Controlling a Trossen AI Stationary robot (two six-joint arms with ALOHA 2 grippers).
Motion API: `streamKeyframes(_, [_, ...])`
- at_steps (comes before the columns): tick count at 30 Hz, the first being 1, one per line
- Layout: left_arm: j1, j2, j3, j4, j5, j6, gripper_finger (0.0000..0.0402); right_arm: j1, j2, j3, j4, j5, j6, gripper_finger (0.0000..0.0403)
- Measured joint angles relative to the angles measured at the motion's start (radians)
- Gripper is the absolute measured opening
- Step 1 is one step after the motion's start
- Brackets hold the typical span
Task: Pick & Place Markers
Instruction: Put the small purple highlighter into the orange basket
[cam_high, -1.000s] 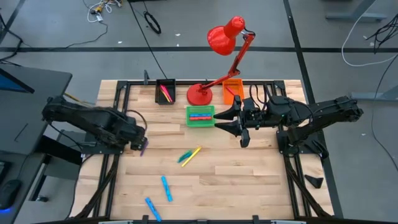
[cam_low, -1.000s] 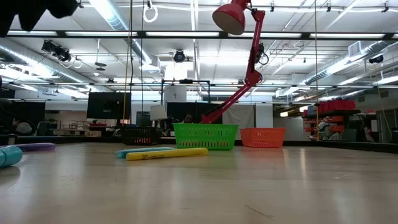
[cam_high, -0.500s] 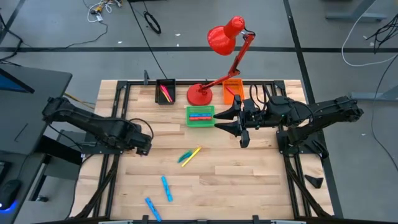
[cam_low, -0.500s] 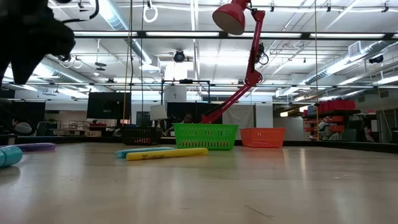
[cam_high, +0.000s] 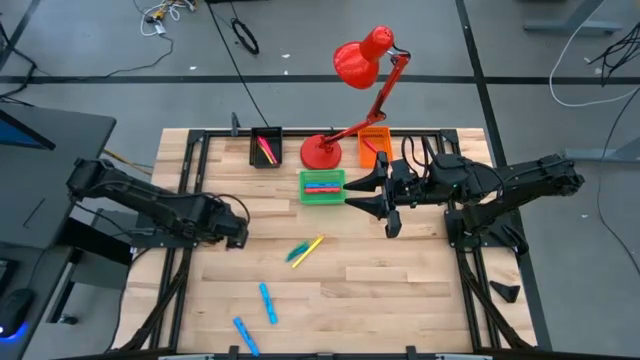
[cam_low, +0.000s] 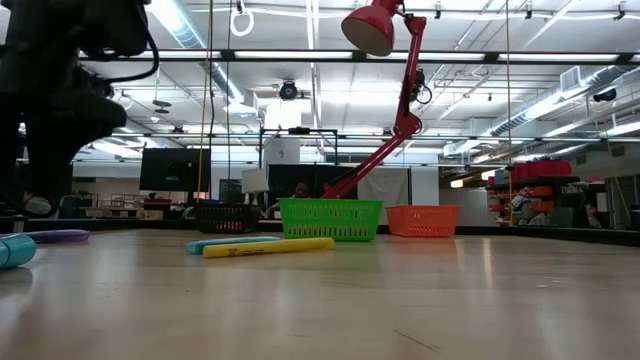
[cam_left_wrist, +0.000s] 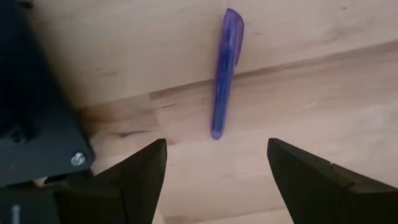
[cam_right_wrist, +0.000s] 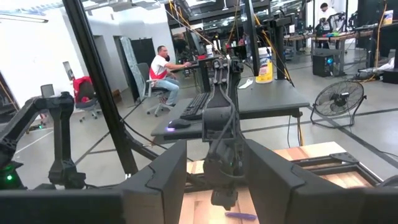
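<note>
Left hand (cam_high: 236, 234) was positioned low over the left part of the counter (cam_high: 400, 290), its two fingers (cam_left_wrist: 140, 171) spread wide with nothing between them. A purple marker (cam_left_wrist: 222, 71) lay flat on the wood just beyond the fingertips, apart from both fingers and not held. In the low view that purple marker (cam_low: 55, 237) rested at the left, near the dark left arm.

Right hand (cam_high: 362, 192) was positioned over the far centre of the counter, just right of the green bin (cam_high: 322, 187), fingers (cam_right_wrist: 158, 180) parted and gripping nothing.

Remaining markers were noted as follows. A yellow marker (cam_high: 312, 245) and a teal marker (cam_high: 297, 251) lay side by side at the middle of the counter. Two blue markers (cam_high: 267, 302) lay nearer the front edge, left of centre, apart from each other. The green bin contained pink and blue markers. The black bin (cam_high: 266, 148), at the far left, held a pink marker. The orange bin (cam_high: 374, 146) stood at the far side, right of the red lamp (cam_high: 360, 62); it held a red marker.
</note>
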Motion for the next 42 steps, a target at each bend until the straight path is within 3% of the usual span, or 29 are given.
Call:
streamKeyframes(6, [0.037,0.01,-0.05,0.113,0.0,0.011,0.0284,0.0,0.0,0.0,0.0,0.0,-0.003,0.0157])
streamKeyframes(18, [0.099,0.236,-0.048,0.23,0.009,0.157,0.0284,-0.014,0.0,0.0,0.001,0.001,-0.013,0.0157])
streamKeyframes(28, [0.101,0.258,-0.048,0.254,0.015,0.211,0.0281,-0.014,0.0,0.0,-0.002,0.0,0.0,0.0157])
streamKeyframes(32, [0.101,0.259,-0.049,0.265,0.033,0.21,0.0251,-0.014,0.0,0.0,0.001,0.0,0.0,0.0157])
streamKeyframes(42, [0.101,0.259,-0.049,0.304,0.056,0.212,0.0129,-0.014,0.0,0.0,0.001,0.0,0.0,0.0157])
